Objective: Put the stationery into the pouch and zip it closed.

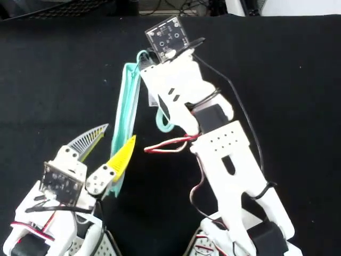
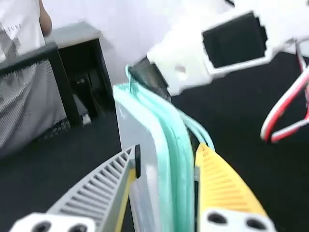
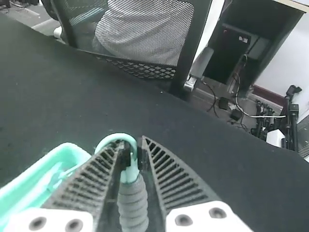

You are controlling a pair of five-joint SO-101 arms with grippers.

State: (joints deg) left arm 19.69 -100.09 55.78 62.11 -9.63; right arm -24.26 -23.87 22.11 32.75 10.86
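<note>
- Left jaws apart, straddling the pouch's near end.
- Right jaws clamped on the strap loop at the far end.
- Pouch sits on edge over the bench, long axis running from my left jaws to my right.
- I reckon zipping runs along that line; right arm does it.

Both arms are chunky white plastic, the left arm as much as the right arm. Each wrist carries a small dark circuit board. The left end effector has a grey ribbed finger and a yellow finger. The right end effector has two dark ribbed fingers above white screw mounts. Red and white cables loop beside a black motor.
</note>
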